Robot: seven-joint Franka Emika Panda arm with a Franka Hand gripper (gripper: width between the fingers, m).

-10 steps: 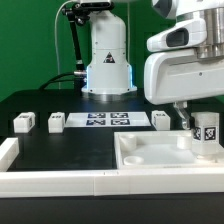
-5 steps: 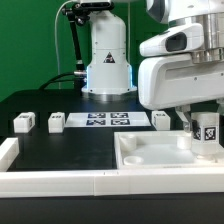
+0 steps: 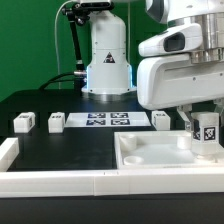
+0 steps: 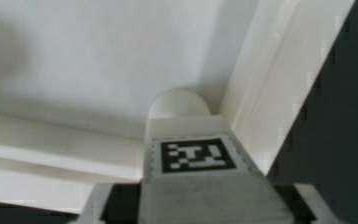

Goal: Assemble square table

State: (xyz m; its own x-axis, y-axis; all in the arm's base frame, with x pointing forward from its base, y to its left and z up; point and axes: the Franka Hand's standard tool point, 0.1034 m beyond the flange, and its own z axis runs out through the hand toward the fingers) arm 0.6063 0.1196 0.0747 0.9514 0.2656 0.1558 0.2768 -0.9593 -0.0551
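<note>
Bench (image 3: 60, 145) comes first as the biggest thing you see, black and carrying everything else. Next is the arm (image 3: 180, 60), whose white bulk hangs above the slab's end on the exterior view's right. The slab (image 3: 150, 152) itself, the square table's white top with its raised rim, lies flat on the bench. The long white border rail (image 3: 50, 182) runs along the slab's near side and on past it toward the exterior view's left. Beyond the slab's far edge you find the marker board (image 3: 108, 120), flat on the bench. One loose leg (image 3: 161, 120) lies just beyond the slab's far edge, beside that board. Two more loose legs (image 3: 56, 122) (image 3: 22, 123) lie well away from the slab on the exterior view's left. The gripper (image 3: 203, 126) has its fingers (image 4: 108, 208) clamped on the held leg (image 4: 197, 150). That leg is upright, tag facing out, over the slab just inside the rim (image 4: 274, 60). You cannot tell whether its rounded end touches the slab.
</note>
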